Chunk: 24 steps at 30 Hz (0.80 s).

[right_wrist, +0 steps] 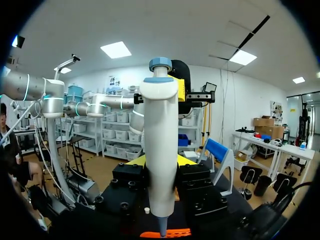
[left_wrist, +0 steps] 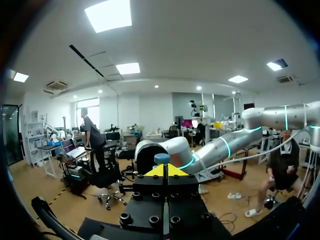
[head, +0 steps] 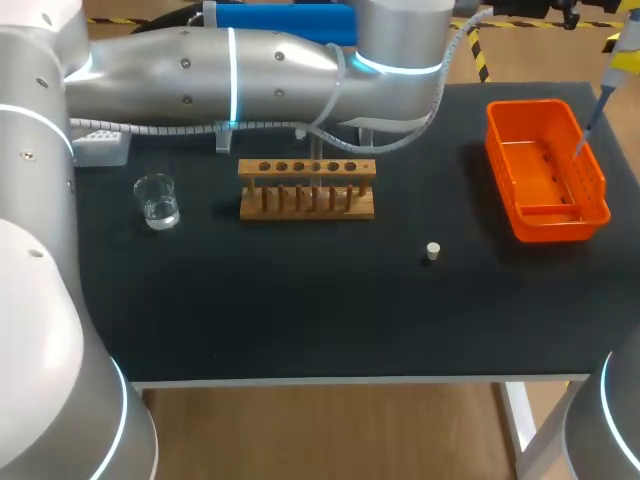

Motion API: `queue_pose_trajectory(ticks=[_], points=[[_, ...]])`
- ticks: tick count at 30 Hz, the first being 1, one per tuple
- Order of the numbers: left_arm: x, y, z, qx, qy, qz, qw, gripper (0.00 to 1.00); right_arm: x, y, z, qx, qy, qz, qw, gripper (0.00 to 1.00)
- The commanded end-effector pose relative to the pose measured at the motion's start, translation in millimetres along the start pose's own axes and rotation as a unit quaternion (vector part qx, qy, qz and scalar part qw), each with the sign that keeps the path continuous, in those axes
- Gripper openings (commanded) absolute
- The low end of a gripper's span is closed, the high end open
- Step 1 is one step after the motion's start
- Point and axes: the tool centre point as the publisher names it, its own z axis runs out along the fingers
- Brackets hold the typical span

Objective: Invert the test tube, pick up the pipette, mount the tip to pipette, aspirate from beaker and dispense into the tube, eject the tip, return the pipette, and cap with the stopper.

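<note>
Presently, right gripper [right_wrist: 160, 162] clamps pipette [right_wrist: 160, 145] above orange basket [head: 500, 170] at three o'clock; near its rim, an ejected tip [head: 588, 128] could fall outside.

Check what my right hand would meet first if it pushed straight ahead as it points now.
Likely the left arm, whose end sits behind the pipette that the right hand holds; depth is unclear.

Pipette [right_wrist: 160, 145]: white barrel, blue plunger cap, upright, clamped between the fingers of the right claw [right_wrist: 161, 161], tip hanging over the orange bin [head: 545, 215]. Stopper [head: 432, 251]: small, white, well apart from the claw. Beaker [head: 157, 201]: clear glass, part-filled, farthest from the claw
</note>
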Motion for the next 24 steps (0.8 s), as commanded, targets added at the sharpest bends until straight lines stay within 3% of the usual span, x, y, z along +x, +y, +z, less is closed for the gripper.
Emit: queue_pose_trajectory(ticks=[1,24], points=[[-1.7,1.6,1.7,-0.001,0.003,0.000,1.000,0.00,1.1,1.5,0.4,0.001,-0.001,0.000,1.000,0.00],[1.8,9.9,-0.5,-0.004,0.000,-0.006,1.000,0.00,1.1,1.5,0.4,0.001,-0.001,0.000,1.000,0.00]])
